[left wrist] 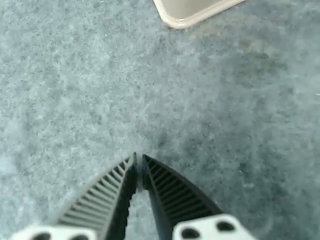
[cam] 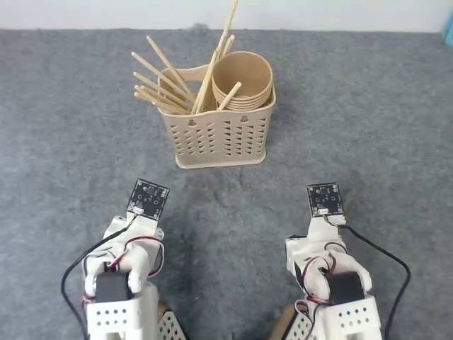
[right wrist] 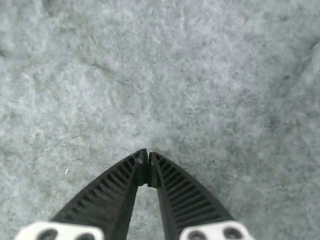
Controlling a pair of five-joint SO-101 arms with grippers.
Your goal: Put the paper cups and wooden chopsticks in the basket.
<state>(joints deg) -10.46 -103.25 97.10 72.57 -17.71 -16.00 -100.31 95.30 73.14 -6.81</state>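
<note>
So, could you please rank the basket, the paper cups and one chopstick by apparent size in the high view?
Largest: basket.
Then: paper cups, stacked inside it.
Smallest: one chopstick, long but very thin.

A: Ground surface?
B: Grey felt-like cover (cam: 375, 113), mottled, spread over the whole table.
A: Far edge?
B: A pale band (cam: 106, 13) runs along it. A small blue-green object (cam: 449, 30), cut off by the frame, sits at the far right corner.
</note>
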